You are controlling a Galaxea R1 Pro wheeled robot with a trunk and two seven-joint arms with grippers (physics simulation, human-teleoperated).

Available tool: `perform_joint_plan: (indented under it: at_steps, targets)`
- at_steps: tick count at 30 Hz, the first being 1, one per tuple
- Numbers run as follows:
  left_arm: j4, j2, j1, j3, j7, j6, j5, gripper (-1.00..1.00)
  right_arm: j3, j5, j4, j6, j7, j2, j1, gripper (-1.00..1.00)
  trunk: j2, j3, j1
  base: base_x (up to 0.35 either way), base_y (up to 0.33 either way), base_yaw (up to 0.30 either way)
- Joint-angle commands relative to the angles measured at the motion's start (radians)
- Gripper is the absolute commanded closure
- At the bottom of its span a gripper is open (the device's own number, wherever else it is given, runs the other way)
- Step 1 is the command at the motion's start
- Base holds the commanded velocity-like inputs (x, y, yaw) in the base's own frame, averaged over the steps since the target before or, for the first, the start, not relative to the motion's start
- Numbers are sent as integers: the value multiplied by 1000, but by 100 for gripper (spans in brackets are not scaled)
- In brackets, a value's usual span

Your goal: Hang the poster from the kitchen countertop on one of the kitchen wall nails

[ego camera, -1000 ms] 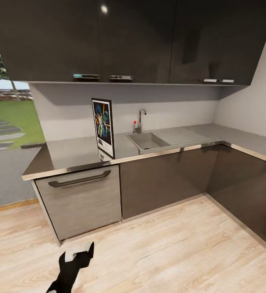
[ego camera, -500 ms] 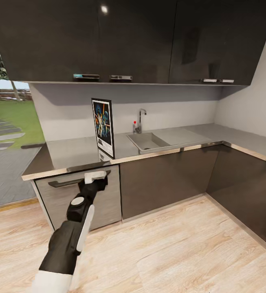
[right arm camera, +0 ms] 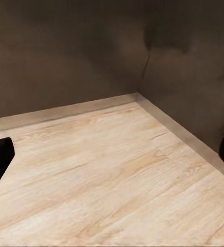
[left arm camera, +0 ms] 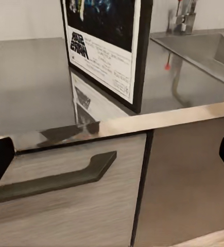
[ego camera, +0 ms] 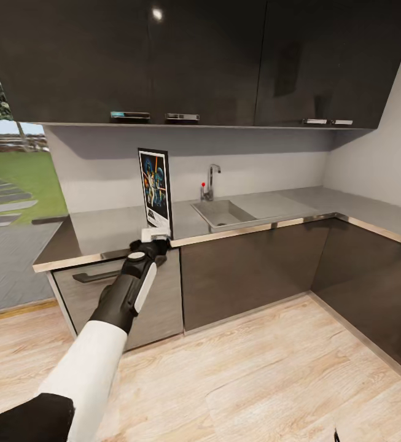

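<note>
Poster [ego camera: 156, 190] [left arm camera: 109, 46]: upright on the kitchen countertop [ego camera: 102, 227] [left arm camera: 29, 82], close to its metal front edge, left of the sink [ego camera: 223, 213], turned edge-on to the far wall. Black frame, white border, logo at the bottom, mirrored in the grey worktop beneath.

Above, a row of dark glossy wall cabinets [ego camera: 194, 61]. Below, dark base cabinets [ego camera: 249, 270] running right into the corner. Pale wooden floor [ego camera: 255, 380] [right arm camera: 106, 175] in front. Under the poster, a grey drawer front [ego camera: 154, 304] [left arm camera: 65, 211] with a long dark handle [left arm camera: 55, 177].

Left gripper [ego camera: 154, 235] [left arm camera: 112, 159]: raised at the counter's front edge, just beside the poster's lower near corner, fingers spread wide apart, nothing between them. Whether touching the frame, cannot tell.

Right gripper [right arm camera: 112, 154]: low over the floor, facing the foot of the dark cabinets, fingers likewise wide apart and holding nothing.

Chrome tap [ego camera: 212, 180] at the far side of the sink.
</note>
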Motion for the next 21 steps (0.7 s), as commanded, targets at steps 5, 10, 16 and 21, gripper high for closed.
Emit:
perform_joint_plan:
  at_steps: [5, 10, 16, 21]
  targets:
    - [24, 0, -17, -5, 144, -63, 2, -100, -3, 7, 12, 2, -3, 12, 26, -100, -1, -1, 0, 2, 0, 0]
    - [31, 0, -19, -8, 171, -75, 2, -100, -3, 7, 17, 2, -5, 14, 29, -100, -1, -1, 0, 126, -82, 0]
    - [31, 0, -20, -63, 180, -84, 59, -100, -3, 8, 23, 2, -5, 14, 31, -100, -1, -1, 0, 242, -189, 0]
    - [29, 0, -20, -66, 182, -86, 74, -100, -2, 8, 54, 0, -5, 14, 31, -100, -1, -1, 0, 265, -213, 0]
